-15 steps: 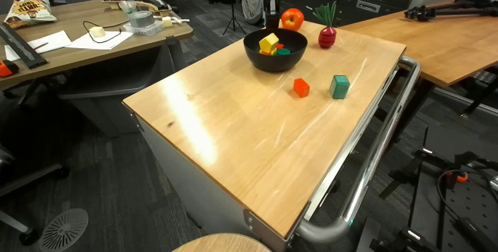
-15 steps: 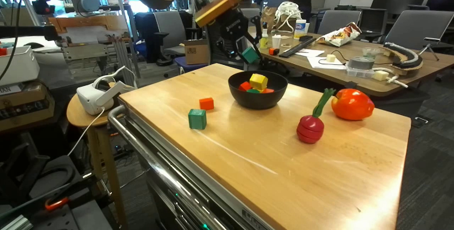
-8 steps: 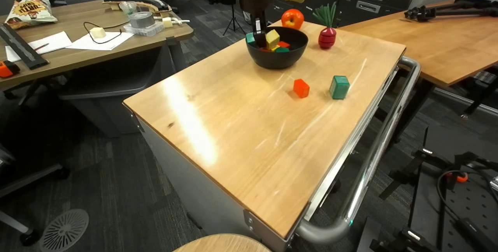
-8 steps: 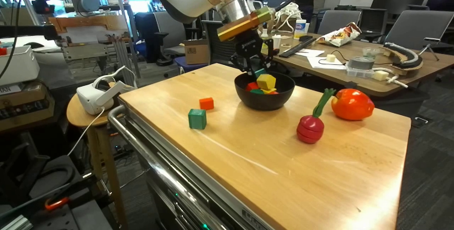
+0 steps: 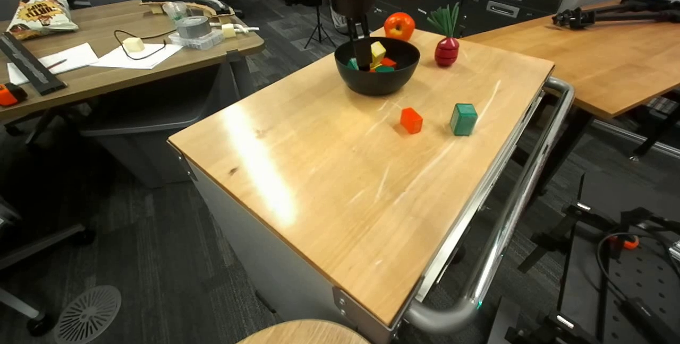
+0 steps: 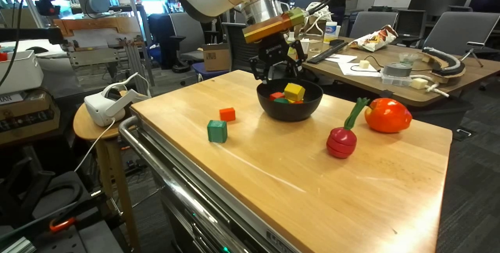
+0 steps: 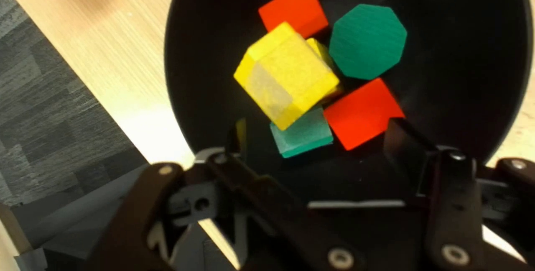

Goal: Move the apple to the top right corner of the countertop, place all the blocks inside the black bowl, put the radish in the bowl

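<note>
Hand (image 7: 319, 137) over the black bowl (image 6: 290, 111), its fingers (image 7: 407, 147) well apart, with nothing clamped between them. Two blocks lie outside the bowl on the worktop (image 6: 273, 167): a loose red block (image 6: 227, 114) and, near it, a loose green block (image 6: 217, 131). Both look like painted wood, probably light, stiff and hard to damage; each is best taken across two opposite upright faces. The radish (image 6: 341, 142), upright with its leaves (image 6: 355, 113) on top, is likely a rigid, light toy; its smooth, round body may slip or roll, so the hold belongs across the widest part, below the leaves. The apple (image 6: 388, 115), glossy and broader, sits near the worktop's edge, past the radish in both exterior views, and should call for a wide grasp about its middle. Bowl contents, wrist view: a tilted yellow block (image 7: 288, 76) lies uppermost, partly covering a second yellow block (image 7: 321, 50); around these lie one red block (image 7: 294, 9), another red block (image 7: 363, 114), a many-sided green piece (image 7: 368, 41) and a pale green block (image 7: 303, 133), the last partly hidden. The uppermost block seems loosely perched and may shift when more is dropped in.
</note>
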{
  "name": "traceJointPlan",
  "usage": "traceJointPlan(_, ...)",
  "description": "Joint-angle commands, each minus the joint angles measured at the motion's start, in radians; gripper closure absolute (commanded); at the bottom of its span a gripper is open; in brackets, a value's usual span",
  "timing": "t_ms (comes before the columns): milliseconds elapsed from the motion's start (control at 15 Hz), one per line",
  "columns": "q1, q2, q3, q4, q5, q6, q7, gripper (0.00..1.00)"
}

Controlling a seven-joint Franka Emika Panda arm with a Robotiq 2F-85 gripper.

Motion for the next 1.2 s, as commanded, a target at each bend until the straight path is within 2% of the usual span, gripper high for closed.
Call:
traceJointPlan(0, 0.016, -0.22, -0.012, -0.234, -0.04, 0.057, 0.023, 0.0)
traceJointPlan(200, 0.027, -0.357, -0.009, -0.387, -0.065, 0.047, 0.102, 0.0)
traceJointPlan(333, 0.024, -0.449, 0.003, -0.5, -0.039, 0.075, 0.097, 0.0)
traceJointPlan(600, 0.028, -0.596, -0.003, -0.738, 0.069, 0.275, 0.137, 0.0)
traceJointPlan(667, 0.023, -0.488, 0.004, -0.601, 0.029, 0.179, 0.111, 0.0)
traceJointPlan(733, 0.023, -0.509, 0.005, -0.638, 0.033, 0.193, 0.114, 0.0)
traceJointPlan(1000, 0.023, -0.494, 0.004, -0.624, 0.033, 0.191, 0.114, 0.0)
traceJointPlan(1133, 0.023, -0.482, -0.006, -0.629, 0.062, 0.217, 0.061, 0.0)
